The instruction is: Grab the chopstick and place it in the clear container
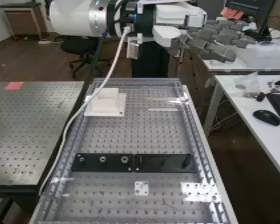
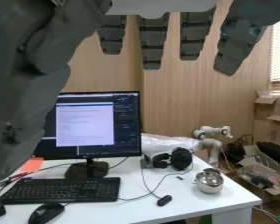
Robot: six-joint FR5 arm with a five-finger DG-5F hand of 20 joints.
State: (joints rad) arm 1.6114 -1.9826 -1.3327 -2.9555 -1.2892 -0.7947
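Observation:
At the top right of the high view, the hand is raised beyond the bench's far end, its fingers straight and pointing right. From the wrist view's top edge the same hand hangs with straight fingers and holds nothing. A thin pale strip, possibly the chopstick, lies crosswise on the perforated bench near its far end, well apart from the hand. Clear walls edge the bench; whether they belong to the clear container I cannot tell.
A white block on a square base stands left of the strip. Two black plates cross the bench's middle, with a small white plate nearer. A white desk carries a monitor, keyboard and metal pot.

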